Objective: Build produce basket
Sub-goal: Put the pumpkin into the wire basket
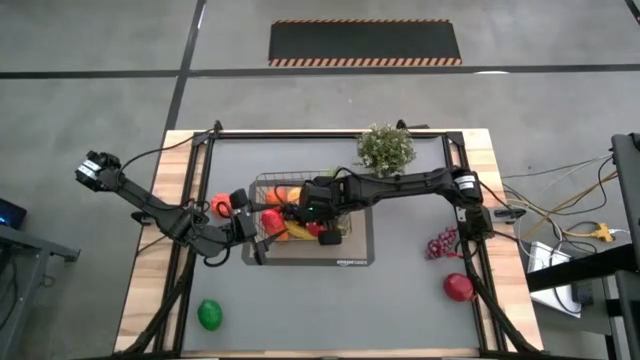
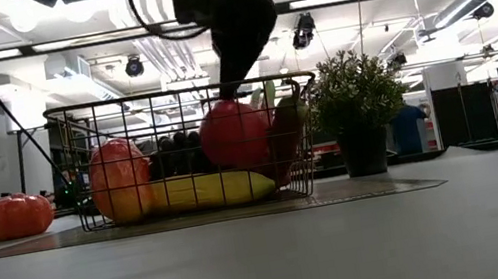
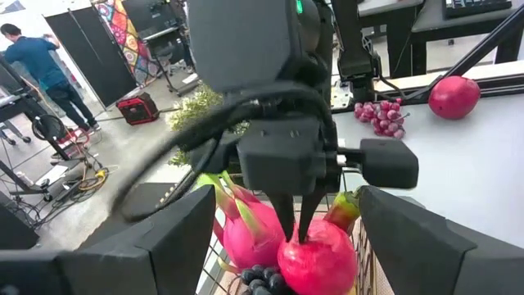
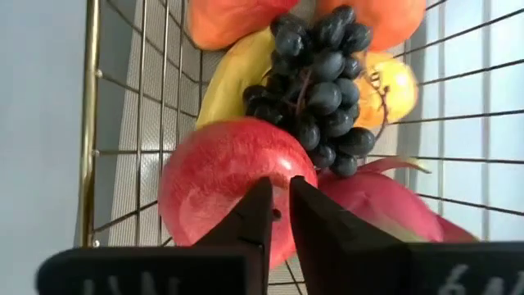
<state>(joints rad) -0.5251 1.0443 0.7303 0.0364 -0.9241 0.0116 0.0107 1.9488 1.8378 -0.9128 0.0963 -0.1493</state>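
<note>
2 arms of mine reach over the wire basket (image 1: 268,183) in the middle of the table. My right gripper (image 4: 278,215) hangs down into the basket with its fingers pressed together on the stem of a red apple (image 4: 225,176). The apple sits in the basket beside dark grapes (image 4: 315,78), a yellow banana (image 2: 207,190) and a pink dragon fruit (image 3: 250,233). My left gripper (image 1: 255,235) waits at the basket's left edge, fingers spread and holding nothing. Still on the table are a green lime (image 1: 209,314), another red apple (image 1: 458,287) and more grapes (image 1: 441,243).
</note>
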